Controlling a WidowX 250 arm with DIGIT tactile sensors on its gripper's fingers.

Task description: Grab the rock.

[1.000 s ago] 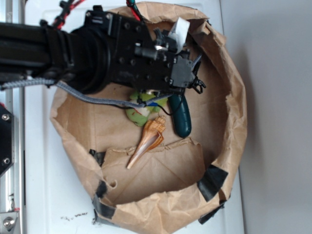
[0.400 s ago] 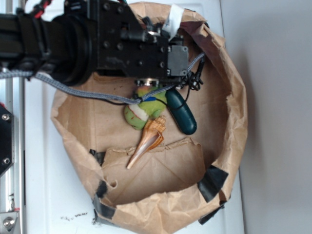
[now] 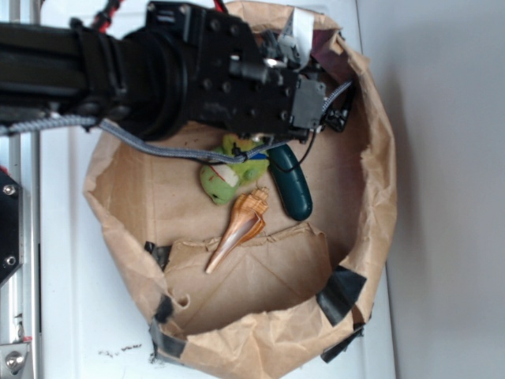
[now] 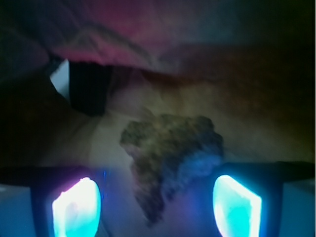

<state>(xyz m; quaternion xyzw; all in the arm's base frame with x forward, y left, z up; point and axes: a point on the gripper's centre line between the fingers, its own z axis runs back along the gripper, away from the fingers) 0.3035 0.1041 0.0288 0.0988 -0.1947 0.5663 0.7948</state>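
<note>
Hand (image 4: pixel 155 197) spread wide, rock (image 4: pixel 170 153) between fingers.

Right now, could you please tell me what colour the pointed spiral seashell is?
Orange-tan pointed spiral seashell, clearest in the exterior view.

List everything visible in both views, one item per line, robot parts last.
rock: one, dark brown, rough, between the tool's fingers in the wrist view; hidden under the arm in the exterior view
plush toy: one, green, basin middle
seashell: one, orange-tan, beside the toy
oblong piece: one, dark green, right of the toy
paper basin: one, brown, taped, on a white surface
arm: one, black, over the basin's upper part
tool: one, open
</note>
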